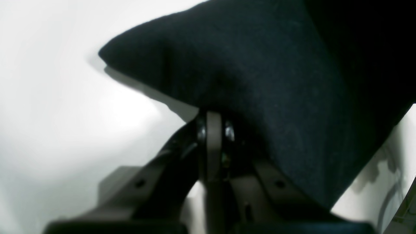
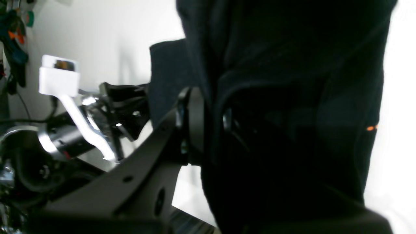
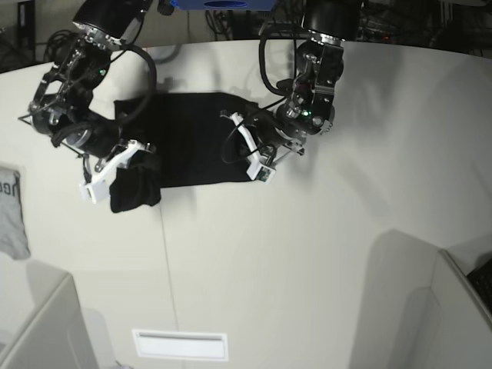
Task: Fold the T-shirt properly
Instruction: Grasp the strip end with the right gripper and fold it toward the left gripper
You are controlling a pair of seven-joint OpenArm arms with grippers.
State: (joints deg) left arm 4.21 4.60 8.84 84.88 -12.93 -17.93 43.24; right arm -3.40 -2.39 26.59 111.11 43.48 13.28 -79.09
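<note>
One black T-shirt, plain side up, lay across the far middle of the white table, partly folded, with a bunched corner hanging at its near left end. Two grippers: the right gripper was closed on dark cloth at that bunched end, and the left gripper was pinched shut on a pointed fold at the shirt's opposite edge, seemingly to hold that end steady while the right gripper carried its end over. One small grey cloth with dark lettering lay well left of the T-shirt, untouched.
</note>
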